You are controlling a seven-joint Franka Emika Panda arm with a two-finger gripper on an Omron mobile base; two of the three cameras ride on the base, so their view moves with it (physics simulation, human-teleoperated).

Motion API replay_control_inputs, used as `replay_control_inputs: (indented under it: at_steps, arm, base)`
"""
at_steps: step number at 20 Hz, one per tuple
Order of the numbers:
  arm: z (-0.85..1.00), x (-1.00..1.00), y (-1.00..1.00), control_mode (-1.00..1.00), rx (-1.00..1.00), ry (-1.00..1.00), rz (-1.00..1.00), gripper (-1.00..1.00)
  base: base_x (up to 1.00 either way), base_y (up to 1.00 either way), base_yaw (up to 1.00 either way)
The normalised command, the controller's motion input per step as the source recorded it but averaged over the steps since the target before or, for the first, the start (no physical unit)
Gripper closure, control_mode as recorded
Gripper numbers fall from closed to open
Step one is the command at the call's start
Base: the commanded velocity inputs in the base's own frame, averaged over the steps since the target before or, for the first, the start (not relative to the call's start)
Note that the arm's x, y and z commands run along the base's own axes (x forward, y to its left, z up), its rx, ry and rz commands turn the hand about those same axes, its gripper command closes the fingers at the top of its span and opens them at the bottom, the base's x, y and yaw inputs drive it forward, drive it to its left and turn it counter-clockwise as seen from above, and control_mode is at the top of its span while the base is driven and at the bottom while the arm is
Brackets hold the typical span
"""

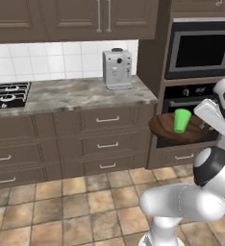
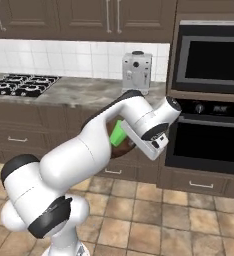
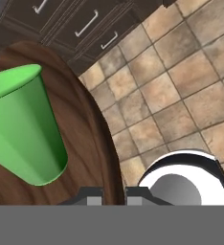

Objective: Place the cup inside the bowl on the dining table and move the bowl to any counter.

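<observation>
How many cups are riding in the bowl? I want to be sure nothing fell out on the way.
1. The green cup stands upright in the wooden bowl, which the gripper grips by its rim, carried in the air beside the counter.

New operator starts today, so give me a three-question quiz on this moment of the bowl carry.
1. True or false: the cup stands inside the bowl.
2. Where is the bowl? A) on the counter B) held in the air in front of the oven C) on the floor
3. Fill in: the gripper jaws are shut on the bowl's ____.

Key: 1 true; 2 B; 3 rim
</observation>
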Motion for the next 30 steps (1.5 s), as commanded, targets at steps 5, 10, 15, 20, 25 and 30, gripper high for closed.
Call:
replay_control_inputs:
  at_steps: [5, 10, 15, 20, 25, 30]
  arm:
    - [0.00, 0.00, 0.00, 1.00, 0.00, 0.00, 0.00, 1.00]
    - [0.00, 0.00, 0.00, 1.00, 0.00, 0.00, 0.00, 1.00]
    - [0.00, 0.00, 0.00, 1.00, 0.00, 0.00, 0.00, 1.00]
    - [0.00, 0.00, 0.00, 1.00, 0.00, 0.00, 0.00, 1.00]
    - [0.00, 0.00, 0.00, 1.00, 0.00, 0.00, 0.00, 1.00]
    - [0.00, 0.00, 0.00, 1.00, 0.00, 0.00, 0.00, 1.00]
  base:
    - [0.25, 0.72, -0.12]
    - [0.43, 0.69, -0.10]
    - [0.55, 0.50, -0.04]
    - [0.65, 0.44, 0.00]
    - [0.39, 0.68, 0.00]
    - [0.31, 0.74, 0.00]
